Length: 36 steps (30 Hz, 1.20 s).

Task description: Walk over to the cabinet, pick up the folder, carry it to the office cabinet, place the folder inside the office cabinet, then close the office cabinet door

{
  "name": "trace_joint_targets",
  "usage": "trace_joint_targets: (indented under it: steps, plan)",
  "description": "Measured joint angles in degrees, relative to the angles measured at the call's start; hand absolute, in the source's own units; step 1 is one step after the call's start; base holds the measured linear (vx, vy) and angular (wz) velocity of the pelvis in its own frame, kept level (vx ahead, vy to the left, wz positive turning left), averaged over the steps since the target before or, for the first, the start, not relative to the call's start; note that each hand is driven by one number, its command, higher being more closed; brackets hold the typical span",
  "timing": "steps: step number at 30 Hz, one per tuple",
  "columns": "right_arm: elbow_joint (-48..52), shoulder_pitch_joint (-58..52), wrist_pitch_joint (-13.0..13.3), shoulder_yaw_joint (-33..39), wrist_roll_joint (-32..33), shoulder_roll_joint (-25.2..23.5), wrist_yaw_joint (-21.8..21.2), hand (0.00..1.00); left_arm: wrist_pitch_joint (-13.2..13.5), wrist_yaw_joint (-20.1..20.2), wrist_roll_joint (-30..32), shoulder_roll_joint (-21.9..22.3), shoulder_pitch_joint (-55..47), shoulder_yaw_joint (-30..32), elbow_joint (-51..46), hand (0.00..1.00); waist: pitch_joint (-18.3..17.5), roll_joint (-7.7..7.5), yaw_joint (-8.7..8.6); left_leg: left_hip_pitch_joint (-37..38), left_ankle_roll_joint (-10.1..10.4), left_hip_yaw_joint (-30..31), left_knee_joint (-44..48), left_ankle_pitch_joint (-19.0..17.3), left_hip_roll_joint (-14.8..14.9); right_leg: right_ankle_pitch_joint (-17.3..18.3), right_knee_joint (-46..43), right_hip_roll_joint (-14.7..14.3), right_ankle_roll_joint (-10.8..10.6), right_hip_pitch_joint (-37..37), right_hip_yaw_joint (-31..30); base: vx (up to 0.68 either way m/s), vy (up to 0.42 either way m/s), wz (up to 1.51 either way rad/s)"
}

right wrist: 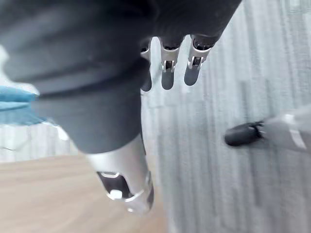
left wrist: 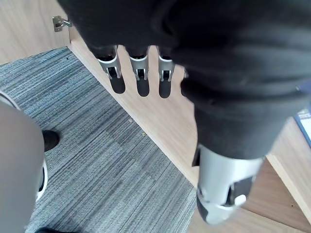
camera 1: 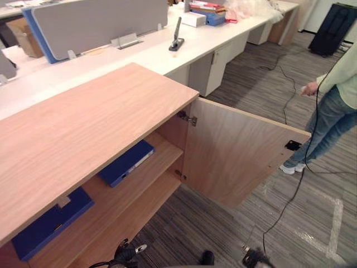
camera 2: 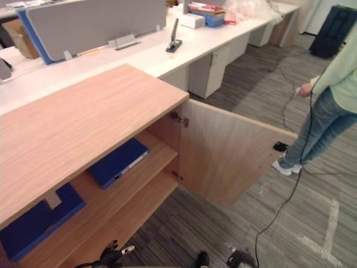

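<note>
Office cabinet (camera 1: 83,123): light wood, low, with a broad flat top.
Door (camera 1: 234,151): swung wide open on the robot's right, with a metal hinge (camera 1: 188,118) at its upper inner corner.
Shelf (camera 1: 153,170): wooden, inside the open compartment under the top.
Folder (camera 1: 127,162): blue, lying flat on the shelf, partly under the overhang of the cabinet top, in neither hand.
Second folder (camera 1: 50,223): blue, flat on the same shelf, further to the robot's left and apart from the first.
Left hand (left wrist: 139,68): fingers (left wrist: 112,68) straight and slightly apart, holding nothing, above the cabinet's wooden base edge and the carpet (left wrist: 97,160).
Right hand (right wrist: 167,60): fingers (right wrist: 194,63) straight and spread, holding nothing, over striped grey carpet.
Worktop (camera 1: 139,53): long and white, behind the cabinet, carrying a grey divider panel (camera 1: 95,22) and a black stapler.
Person (camera 1: 334,106): standing on the carpet at the right, in a pale top and jeans, one hand on a black cable.
</note>
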<state>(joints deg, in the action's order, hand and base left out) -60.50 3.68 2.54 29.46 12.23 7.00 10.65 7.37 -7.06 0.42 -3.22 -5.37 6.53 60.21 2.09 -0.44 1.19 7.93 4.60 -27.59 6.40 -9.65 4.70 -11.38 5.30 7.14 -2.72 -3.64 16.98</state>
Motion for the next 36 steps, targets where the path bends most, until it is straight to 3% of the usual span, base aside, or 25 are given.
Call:
trace_joint_targets:
  steps: [5, 11, 15, 22, 27, 36]
  plan:
    - [6.7, 7.9, 2.2, 1.1, -0.2, 9.1, 3.4, 0.0, -0.1, 0.0, -0.9, -0.2, -0.3, 0.2, 0.0, 0.0, -0.5, 1.17, -0.57, 0.3, 0.0, 0.4, -0.1, 0.0, 0.1, 0.0, -0.3, -0.8, 0.0, -1.0, -1.8, 0.09, -0.016, -0.31]
    - [-2.9, 19.6, 2.6, 4.7, 0.1, 20.2, 3.9, 0.0, -0.3, 0.0, -5.2, -0.5, -1.6, 3.0, 0.1, 0.0, -0.5, 2.72, -0.64, 1.9, 0.0, 3.0, -0.4, 0.0, 0.1, 0.0, -0.1, -0.6, 0.0, 0.7, -1.6, 0.01, -0.002, 0.02]
    - [-8.6, 26.6, 1.7, 3.1, 0.1, 23.1, 2.1, 0.0, -0.6, 0.1, -6.9, -0.5, -3.5, 4.6, 0.2, 0.0, -0.1, 3.26, -0.46, 2.1, 0.0, 3.5, -1.3, 0.0, 0.0, 0.0, 0.0, -0.5, 0.0, 0.6, -1.6, -0.09, -0.012, 0.03]
    - [-11.5, 37.9, 1.1, -6.6, 0.0, 26.2, -1.9, 0.0, -1.1, 0.8, -8.0, -0.5, -5.7, 6.4, 0.2, 0.0, 1.9, 4.51, 0.68, 1.6, -0.1, 5.9, -2.1, -0.2, 0.2, -0.1, 0.1, -0.9, 0.6, -0.2, -1.1, -0.13, -0.044, 0.04]
    - [-12.9, 43.5, 1.0, -14.4, 0.0, 28.0, -5.2, 0.0, -1.2, 1.3, -8.0, -0.3, -6.0, 6.4, 0.0, 0.0, 2.1, 6.24, 1.24, 0.3, -0.1, 7.6, -1.8, 0.4, 0.4, -0.8, 0.0, -0.7, 1.1, -0.8, 0.3, -0.06, -0.033, 0.12]
    - [-14.0, 48.4, 0.6, -25.0, 0.2, 31.8, -5.6, 0.0, -0.6, 1.4, -8.0, 0.2, -5.3, 6.3, -0.4, 0.0, 3.9, 7.17, 0.58, 0.0, -0.2, 9.0, -1.6, 0.6, 0.0, -1.2, -0.2, -0.1, 1.0, -0.1, 1.6, -0.03, 0.008, 0.06]
